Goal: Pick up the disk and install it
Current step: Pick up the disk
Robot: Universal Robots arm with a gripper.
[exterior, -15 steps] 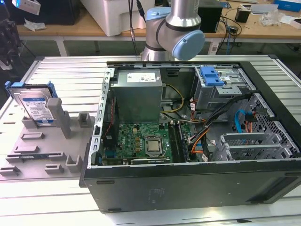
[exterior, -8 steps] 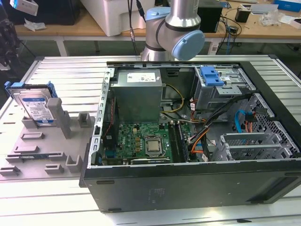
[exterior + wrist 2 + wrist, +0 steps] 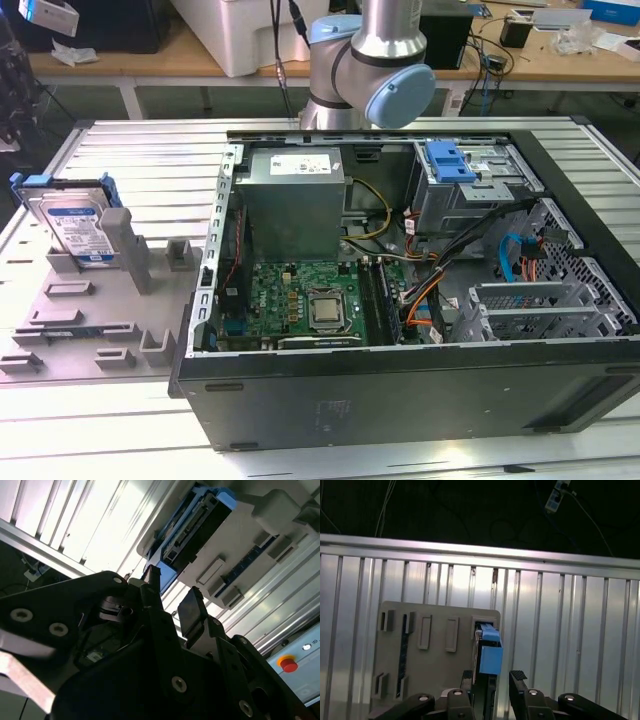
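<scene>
Gripper (image 3: 492,676) open, empty, poised over disk (image 3: 489,655) upright in grey holder (image 3: 435,670). Best to centre fingers astride disk edges, lower straight, close squarely.

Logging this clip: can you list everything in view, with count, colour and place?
disk: one, silver in a blue bracket, upright in the fixture at the exterior view's left.
fixture: one, grey, on the table beside the case.
computer case: one, black, open, mid-table.
motherboard: one, green, inside the case.
power supply: one, grey, inside the case.
drive cage: one, grey, inside the case, with a blue latch on top.
table: one, silver, slatted.
arm: one, silver and light blue, behind the case.
gripper: one, black, fingers open, holding nothing.
</scene>
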